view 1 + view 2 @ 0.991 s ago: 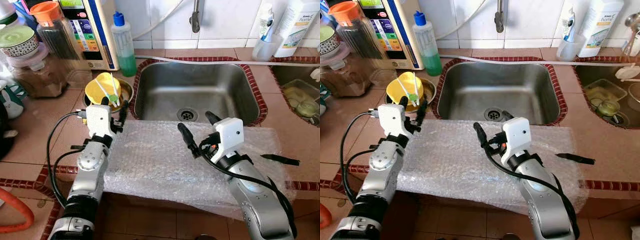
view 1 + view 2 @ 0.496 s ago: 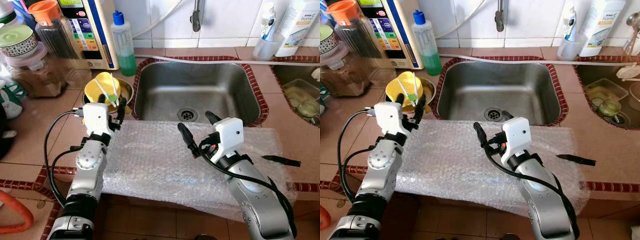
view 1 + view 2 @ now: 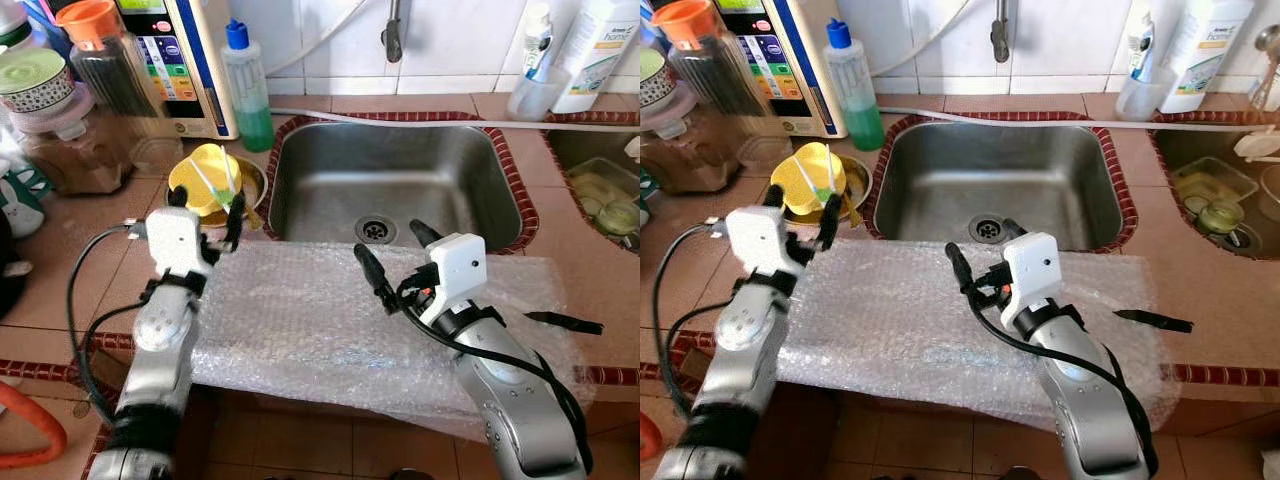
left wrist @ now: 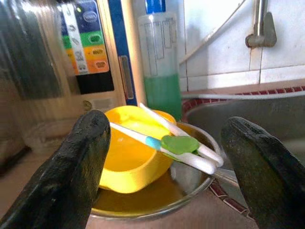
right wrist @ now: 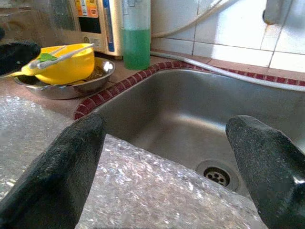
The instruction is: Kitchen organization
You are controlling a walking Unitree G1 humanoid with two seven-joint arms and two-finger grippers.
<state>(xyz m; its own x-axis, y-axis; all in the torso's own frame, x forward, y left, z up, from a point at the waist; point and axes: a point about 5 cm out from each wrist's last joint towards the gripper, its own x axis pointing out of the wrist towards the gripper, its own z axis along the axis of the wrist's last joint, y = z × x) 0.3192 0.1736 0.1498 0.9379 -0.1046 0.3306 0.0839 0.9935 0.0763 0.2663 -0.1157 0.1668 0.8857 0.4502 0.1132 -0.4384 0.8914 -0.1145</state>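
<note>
The two black fingers of the left gripper (image 3: pixel 206 204) are spread wide apart and nothing is held between them. In the left wrist view the fingertips (image 4: pixel 86 157) are seen to either side of a yellow bowl (image 4: pixel 131 152), which is tipped on its side inside a shallow metal dish (image 3: pixel 252 183). Across the bowl's mouth two white utensils (image 4: pixel 183 145) are laid, one with a green part at its middle. The gripper is held just short of the dish, above the far left corner of a sheet of bubble wrap (image 3: pixel 310 310), and no contact with bowl or dish can be made out.

The right gripper (image 3: pixel 392 258) is likewise held with its fingers released and parted, empty, above the middle of the bubble wrap and pointed towards the steel sink (image 3: pixel 395 180), whose drain (image 5: pixel 217 175) is framed between the fingers in the right wrist view.

The bubble wrap is spread over the tiled counter (image 3: pixel 70 270) along the front edge of the sink. A small black object (image 3: pixel 562 322) is seen lying at its right end, apart from the right arm. Behind the dish a bottle of green liquid with a blue cap (image 3: pixel 246 90) is stood against the wall, beside a white appliance (image 3: pixel 185 60) and several jars (image 3: pixel 100 70). A tap (image 3: pixel 392 35) is mounted on the tiles above the sink.
</note>
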